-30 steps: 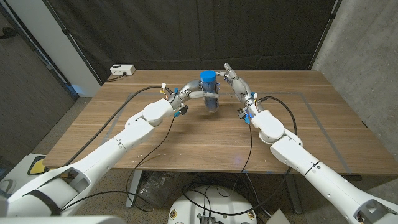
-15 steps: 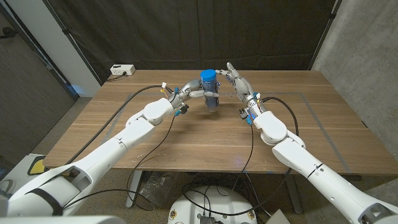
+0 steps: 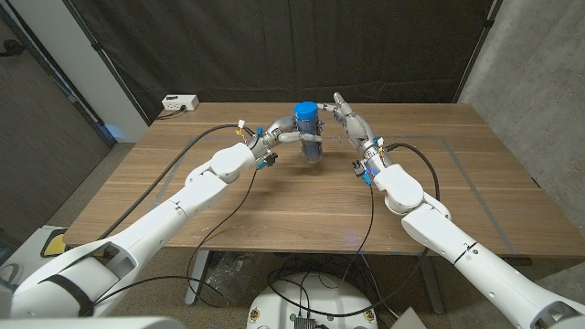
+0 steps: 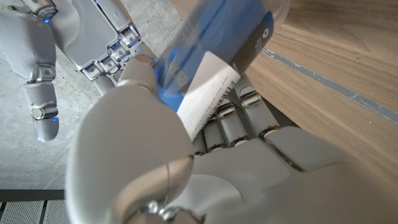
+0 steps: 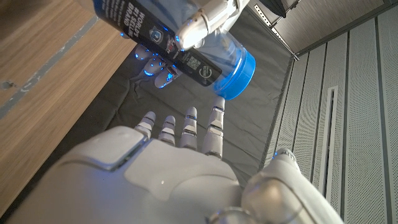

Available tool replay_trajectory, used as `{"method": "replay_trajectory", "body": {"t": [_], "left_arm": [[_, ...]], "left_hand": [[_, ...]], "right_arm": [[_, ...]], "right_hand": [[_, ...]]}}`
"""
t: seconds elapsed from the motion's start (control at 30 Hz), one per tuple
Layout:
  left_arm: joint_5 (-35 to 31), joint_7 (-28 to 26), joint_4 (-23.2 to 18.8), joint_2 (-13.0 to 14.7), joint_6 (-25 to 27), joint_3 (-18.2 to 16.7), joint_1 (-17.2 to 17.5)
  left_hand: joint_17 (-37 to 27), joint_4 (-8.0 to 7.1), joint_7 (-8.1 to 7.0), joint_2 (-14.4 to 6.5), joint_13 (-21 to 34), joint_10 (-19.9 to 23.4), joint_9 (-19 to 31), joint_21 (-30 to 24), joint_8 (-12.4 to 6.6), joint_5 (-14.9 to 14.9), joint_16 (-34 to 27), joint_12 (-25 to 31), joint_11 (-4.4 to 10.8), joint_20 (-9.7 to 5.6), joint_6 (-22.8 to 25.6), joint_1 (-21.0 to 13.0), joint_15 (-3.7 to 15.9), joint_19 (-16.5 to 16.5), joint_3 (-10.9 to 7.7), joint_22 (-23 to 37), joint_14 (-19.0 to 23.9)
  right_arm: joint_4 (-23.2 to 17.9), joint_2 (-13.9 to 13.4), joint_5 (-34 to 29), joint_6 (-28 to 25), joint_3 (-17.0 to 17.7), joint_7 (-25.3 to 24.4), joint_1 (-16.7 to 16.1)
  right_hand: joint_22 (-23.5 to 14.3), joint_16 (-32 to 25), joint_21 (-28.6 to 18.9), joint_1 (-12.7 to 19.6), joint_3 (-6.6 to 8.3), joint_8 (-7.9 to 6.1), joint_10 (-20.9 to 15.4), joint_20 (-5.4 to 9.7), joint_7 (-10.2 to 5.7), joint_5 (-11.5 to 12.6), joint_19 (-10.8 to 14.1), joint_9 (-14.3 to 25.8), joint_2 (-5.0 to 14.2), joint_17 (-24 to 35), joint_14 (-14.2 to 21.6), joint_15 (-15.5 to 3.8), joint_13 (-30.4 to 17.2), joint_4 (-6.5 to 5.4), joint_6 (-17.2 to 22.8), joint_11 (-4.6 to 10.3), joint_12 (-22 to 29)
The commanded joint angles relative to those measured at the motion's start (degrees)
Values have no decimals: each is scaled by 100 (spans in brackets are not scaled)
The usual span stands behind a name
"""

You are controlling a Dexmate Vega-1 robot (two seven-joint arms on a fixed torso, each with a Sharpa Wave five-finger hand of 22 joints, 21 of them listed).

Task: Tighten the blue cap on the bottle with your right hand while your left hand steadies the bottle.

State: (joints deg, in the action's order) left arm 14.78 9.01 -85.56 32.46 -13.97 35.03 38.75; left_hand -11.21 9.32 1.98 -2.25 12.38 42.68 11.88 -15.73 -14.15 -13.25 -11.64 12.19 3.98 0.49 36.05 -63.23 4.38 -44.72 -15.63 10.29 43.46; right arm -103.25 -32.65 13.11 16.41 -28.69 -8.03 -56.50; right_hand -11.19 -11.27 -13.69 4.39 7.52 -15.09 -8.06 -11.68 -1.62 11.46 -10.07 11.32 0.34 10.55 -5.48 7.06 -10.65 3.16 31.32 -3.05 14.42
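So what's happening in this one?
The robot's left hand grips a bottle and holds it above the wooden table. The right hand is beside the blue cap with fingers spread, apparently not gripping it. Tightening doesn't look under way.

Left hand [image 4: 205, 168] around bottle [image 4: 217, 56], right hand [image 4: 68, 37] beside.

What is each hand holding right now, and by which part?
The left hand grips the bottle around its body, below the blue cap. The right hand holds nothing.
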Motion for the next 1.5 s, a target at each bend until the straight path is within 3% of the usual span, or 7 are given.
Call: {"method": "replay_trajectory", "body": {"t": [0.03,0.57,0.83,1.03,1.1,1.2,1.5], "left_arm": [[41,-38,2,-18,90,-16,-6],[134,-46,-67,-20,365,1,-29],[173,17,6,-40,404,30,-86],[168,36,27,-40,389,44,-107],[158,44,11,-29,388,49,-111],[130,111,-11,-2,350,75,-132],[102,91,-226,116,298,48,24]], "left_hand": [[-12,-223,161,-591,21,9,6,-32,5,15,8,-8,23,-26,225,-484,-15,-106,-253,15,31],[-10,-226,176,-579,22,16,8,-22,23,15,10,-15,6,-27,238,-461,-7,-115,-285,15,41],[-9,-231,172,-570,23,21,10,-15,34,15,14,-18,30,-28,241,-441,-4,-115,-300,14,38],[-9,-236,171,-565,23,10,10,-9,46,16,15,-25,13,-22,234,-425,-8,-113,-311,15,41],[-9,-237,162,-563,24,6,11,-5,50,16,18,-27,0,-21,230,-419,-13,-110,-314,15,34],[-9,-239,167,-561,24,-3,11,-3,53,16,21,-32,17,-21,233,-412,-13,-110,-321,15,27],[-8,-234,181,-557,26,-13,12,21,68,16,40,-37,18,-54,222,-406,-13,-69,-342,15,-20]], "right_arm": [[-143,-128,39,-97,57,7,-157],[-451,-323,86,112,223,0,-503],[-663,-412,69,226,399,-100,-734],[-620,-362,-96,26,438,-300,-746],[-531,-325,-114,-45,423,-323,-688],[-279,-209,-91,-151,328,-248,-437],[422,139,278,-174,78,143,194]], "right_hand": [[-12,-35,-57,78,32,-9,-44,-12,-4,11,-515,29,3,6,61,26,-17,29,69,-22,34],[-10,-27,-72,117,49,34,-51,-24,-45,8,-447,27,37,6,107,39,-17,47,20,-50,23],[-7,-45,-143,275,162,38,-164,4,-75,7,-213,26,221,3,277,29,-16,97,96,-3,43],[-5,-60,-184,367,214,58,-304,-23,-114,-13,-61,25,282,-1,421,0,-16,140,112,-26,80],[-4,-57,-192,397,220,124,-340,-37,-87,-28,-14,26,277,-1,474,-3,-16,162,-22,-53,84],[0,36,-157,440,205,374,-176,-51,-27,-69,8,30,215,6,396,82,-22,216,-626,-147,-18],[-2,113,-43,339,111,459,132,-55,-16,-84,-170,27,89,26,80,77,-30,206,-1055,-192,-158]]}}
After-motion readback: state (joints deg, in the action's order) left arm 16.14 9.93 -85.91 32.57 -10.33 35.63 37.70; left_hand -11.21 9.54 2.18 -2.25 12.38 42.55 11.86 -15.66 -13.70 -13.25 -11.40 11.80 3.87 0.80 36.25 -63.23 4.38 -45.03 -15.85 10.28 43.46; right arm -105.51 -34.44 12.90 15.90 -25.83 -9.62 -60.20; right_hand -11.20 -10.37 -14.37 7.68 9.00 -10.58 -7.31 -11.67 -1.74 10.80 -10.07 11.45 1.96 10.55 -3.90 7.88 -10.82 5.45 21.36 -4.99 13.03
